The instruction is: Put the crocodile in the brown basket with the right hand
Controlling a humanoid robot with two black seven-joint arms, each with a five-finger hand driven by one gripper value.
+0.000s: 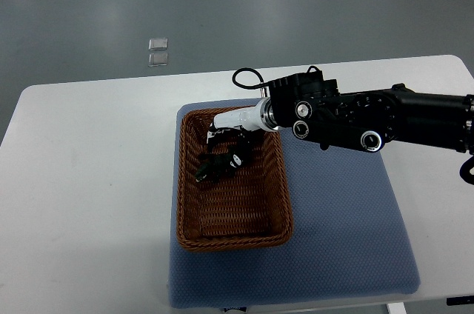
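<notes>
Table (89, 181), basket (231, 241): crocodile (207, 172) perhaps under hand (228, 152)

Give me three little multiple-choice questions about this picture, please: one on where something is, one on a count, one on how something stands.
1. Where does the brown basket sit? A on a chair; B on the blue mat; C on a shelf.
2. How many robot arms show? A none; B one; C two.
3. How does the basket stand? A upright, open side up; B tipped on its side; C upside down.

Answers:
1 B: the mat shows beneath its edges.
2 B: only the right arm comes in, from the right edge.
3 A: its woven floor is visible inside the rim.
</notes>
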